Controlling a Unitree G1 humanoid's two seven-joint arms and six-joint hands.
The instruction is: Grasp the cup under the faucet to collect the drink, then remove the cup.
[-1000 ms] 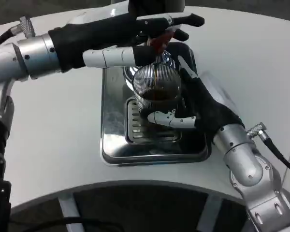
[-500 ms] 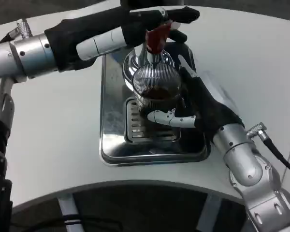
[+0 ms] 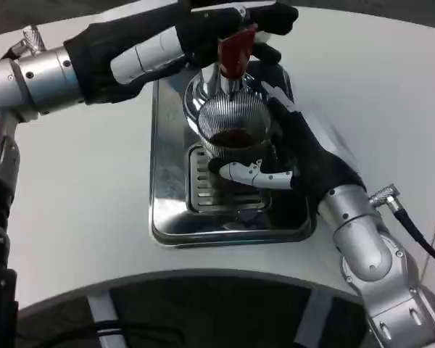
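Centrally placed, a ribbed clear cup (image 3: 234, 125) partly filled with dark drink, standing over the slotted grate (image 3: 203, 181) of a shiny steel drip tray (image 3: 167, 210) on the white table (image 3: 80, 217), directly beneath the faucet (image 3: 228, 76) with its red tap handle (image 3: 234, 49). Open around the cup from the right side, the right hand (image 3: 290, 159), black palm against the glass, one white-and-black finger (image 3: 250, 174) curled across the front of the cup's base and another raised beside its rim, not yet closed on the cup. Above, reaching in from the picture's left, the left hand (image 3: 225, 29), fingers gathered about the top of the red tap handle, apparently gripping it, though the exact contact hidden by the dark fingers. Behind each hand, a silver forearm: the left one (image 3: 29, 76) stretching across the table's upper left, the right one (image 3: 362, 239) angled down toward the lower right corner, a thin black cable (image 3: 420, 235) trailing beside it.
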